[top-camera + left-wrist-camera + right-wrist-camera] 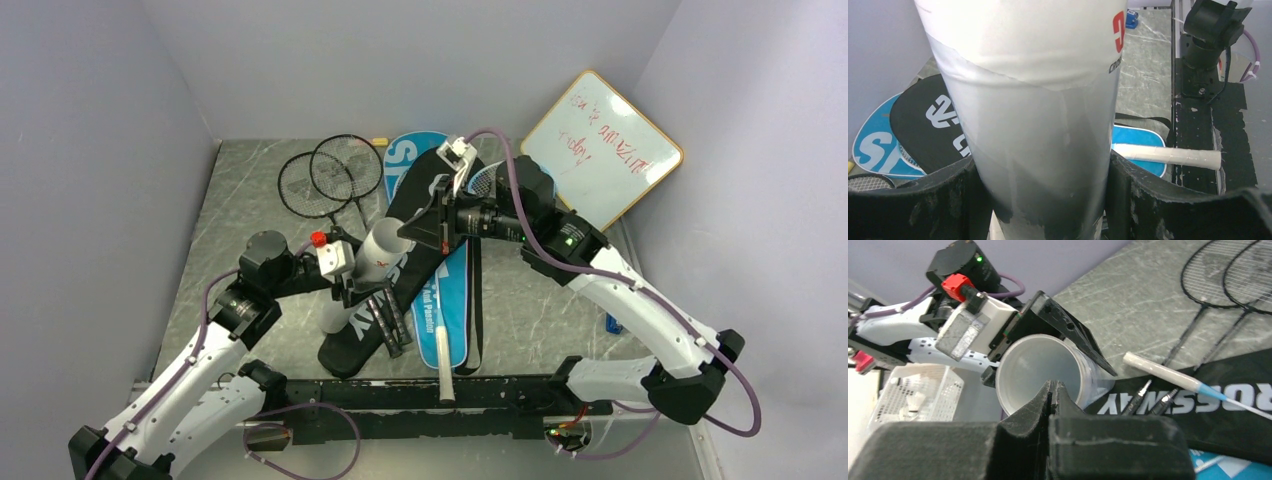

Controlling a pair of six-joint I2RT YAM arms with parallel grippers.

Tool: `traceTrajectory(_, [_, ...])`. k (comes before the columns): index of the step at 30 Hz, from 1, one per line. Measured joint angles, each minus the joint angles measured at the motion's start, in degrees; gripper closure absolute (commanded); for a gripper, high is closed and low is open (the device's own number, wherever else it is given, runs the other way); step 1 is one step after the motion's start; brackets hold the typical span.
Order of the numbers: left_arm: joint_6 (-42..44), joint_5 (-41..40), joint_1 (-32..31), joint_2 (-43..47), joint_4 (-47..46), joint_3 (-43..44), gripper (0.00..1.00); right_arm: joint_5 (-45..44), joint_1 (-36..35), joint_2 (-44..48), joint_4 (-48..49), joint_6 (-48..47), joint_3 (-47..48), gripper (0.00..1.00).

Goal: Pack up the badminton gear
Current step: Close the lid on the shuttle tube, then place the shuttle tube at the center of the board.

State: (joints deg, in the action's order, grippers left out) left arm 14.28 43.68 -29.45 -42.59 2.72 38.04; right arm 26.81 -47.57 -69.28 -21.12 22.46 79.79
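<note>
Right now the left gripper is clamping its fingers around the upper part of the white cardboard tube. The tube is leaning above the black "CROSSWAY" racket cover, with its open mouth pointing toward the right arm. The right gripper is hovering just at that mouth with its fingers pressed together, and nothing is showing between them.

The main risk is sitting in that closeness. If the closed fingertips are heading in off-centre, they are likely going to catch the rim instead of entering. A push there could be levering the smooth tube through the left pads or denting the cardboard. A slipping tube would be dropping onto the cover and the light-blue racket lying alongside it.

The right wrist is also working near the left arm's camera housing, so a wide swing could be knocking the two together. The two black rackets and the blue "SPORT" racket cover are waiting unpacked farther back.
</note>
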Motion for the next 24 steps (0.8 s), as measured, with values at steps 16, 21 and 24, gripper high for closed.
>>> traceTrajectory(16, [-11.21, -30.4, -0.17, -9.27, 14.14, 13.86, 0.61, -19.54, -0.11, 16.04, -2.58, -1.92, -12.41, 0.99])
traceTrajectory(21, [-13.77, -48.59, -0.02, -20.48, 27.67, 28.48, 0.6, -20.24, -0.11, 14.36, -3.26, -1.92, -15.52, 0.99])
traceTrajectory(24, [-14.36, -56.5, 0.15, -25.31, 33.05, 32.79, 0.6, -20.33, -0.11, 13.77, -3.26, -1.95, -17.44, 1.0])
